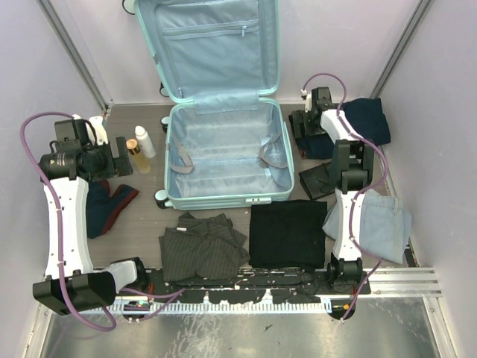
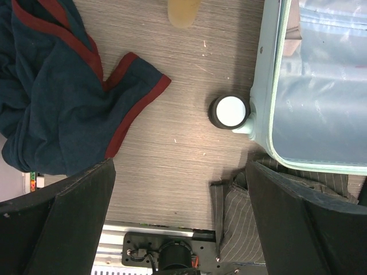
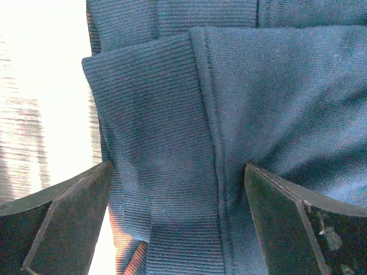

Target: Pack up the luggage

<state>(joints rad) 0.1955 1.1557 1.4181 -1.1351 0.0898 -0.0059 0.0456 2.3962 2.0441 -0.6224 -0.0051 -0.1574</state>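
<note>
Luggage (image 1: 223, 153) lies open at the centre of the worktop (image 1: 149, 216). Its lid stands up against the back wall and the lined base shows no clothing, only two loose straps (image 1: 274, 156).

Right gripper (image 3: 178, 166): jaws spread wide, nothing held, poised directly over a folded navy knit garment (image 3: 189, 103) at the far right of the case. A ribbed hem and a seam lie between the fingers.

Left gripper (image 2: 180, 166): also fully spread and empty. It hangs above bare worktop between a navy garment with red trim (image 2: 51, 80) and the case's corner wheel (image 2: 229, 112).

Assessment: packing appears not yet begun, and the navy knit looks to be the first item.

Recommendations:
- Come down squarely on the doubled ribbed edge, so that closing takes every layer rather than the top ply alone.
- Lift high enough for the trailing cloth to clear the near wall of the case.
- Set the garment flat in the base, clear of the straps.
- Keep the left arm outside the rim meanwhile.
</note>
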